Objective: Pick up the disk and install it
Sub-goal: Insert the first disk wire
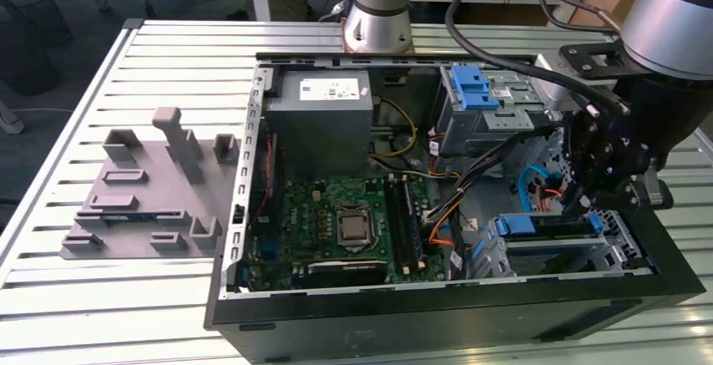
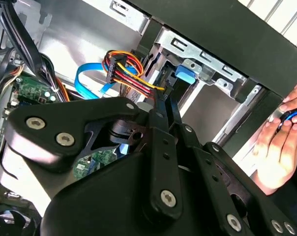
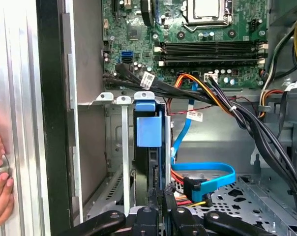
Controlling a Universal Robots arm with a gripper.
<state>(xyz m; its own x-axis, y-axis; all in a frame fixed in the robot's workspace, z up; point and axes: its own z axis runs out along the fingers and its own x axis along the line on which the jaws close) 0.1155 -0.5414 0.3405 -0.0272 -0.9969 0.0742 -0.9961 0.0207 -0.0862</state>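
Blue plastic marks the disk [image 3: 148,147], which stands on edge inside the lower drive bay [image 3: 116,147] of the open computer case [image 1: 446,319], its blue tab facing out between the bay's silver metal uprights. In the exterior view the disk [image 1: 543,226] sits near the case's front corner on the exterior view's right, with the black gripper [image 1: 582,200] directly above it at the end of the grey arm [image 1: 674,22]. In the first wrist view the gripper [image 3: 161,194] has its two slim fingers drawn close together at the disk's rear edge; whether they actually pinch the disk cannot be told. In the second wrist view the gripper [image 2: 165,105] reaches toward the blue tab in the bay. Orange, red and yellow power wires [image 3: 197,194] and a flat blue data cable [image 3: 207,172] lie just beside the fingers on the case floor. The green motherboard [image 1: 340,223] fills the middle of the case. A person's hands are beside the case, clear of its wall, holding a small object.
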